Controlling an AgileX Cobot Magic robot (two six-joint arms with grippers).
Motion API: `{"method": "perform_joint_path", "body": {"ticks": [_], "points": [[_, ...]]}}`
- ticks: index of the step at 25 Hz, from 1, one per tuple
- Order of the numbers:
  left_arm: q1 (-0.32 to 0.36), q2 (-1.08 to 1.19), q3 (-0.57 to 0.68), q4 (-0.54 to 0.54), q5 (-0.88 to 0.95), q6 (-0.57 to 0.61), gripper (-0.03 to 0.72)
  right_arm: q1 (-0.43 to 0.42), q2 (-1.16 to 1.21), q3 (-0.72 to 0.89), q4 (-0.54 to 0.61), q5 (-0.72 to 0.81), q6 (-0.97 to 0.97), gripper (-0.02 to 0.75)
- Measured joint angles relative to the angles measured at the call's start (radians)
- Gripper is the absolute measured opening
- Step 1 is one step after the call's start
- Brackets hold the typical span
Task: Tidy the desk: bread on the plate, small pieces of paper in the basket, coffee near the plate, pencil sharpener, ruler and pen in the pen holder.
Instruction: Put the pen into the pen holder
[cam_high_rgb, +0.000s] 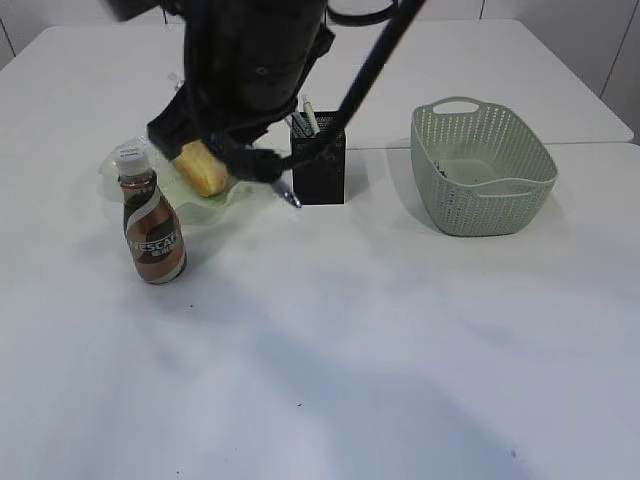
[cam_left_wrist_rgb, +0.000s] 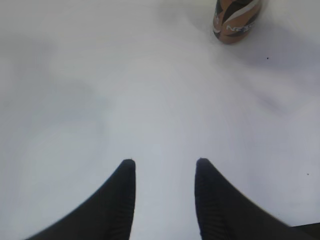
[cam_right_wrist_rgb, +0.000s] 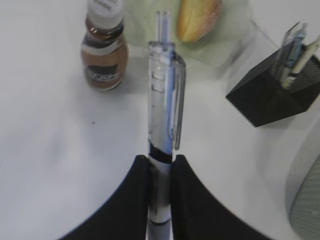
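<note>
Matte black arm, black cable; ribbed black tapered jaws on both grippers.

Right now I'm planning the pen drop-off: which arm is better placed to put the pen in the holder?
Right. The right gripper is shut on the pen, with the pen holder close by. The left gripper is open, over bare table.

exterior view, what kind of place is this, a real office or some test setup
Probably a staged lab tabletop rather than a working office: a bare white table holds only a few props, a black pen holder, a green basket and a coffee bottle, with a black robot arm reaching over them.
</note>
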Motion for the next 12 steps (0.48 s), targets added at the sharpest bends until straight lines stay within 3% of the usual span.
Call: {"method": "perform_joint_path", "body": {"ticks": [12], "points": [[0.0,0.0,0.0,0.0,-0.048,0.0,0.275,-0.187,-0.112,0.193,-0.057,-0.455,0.001,0.086]]}}
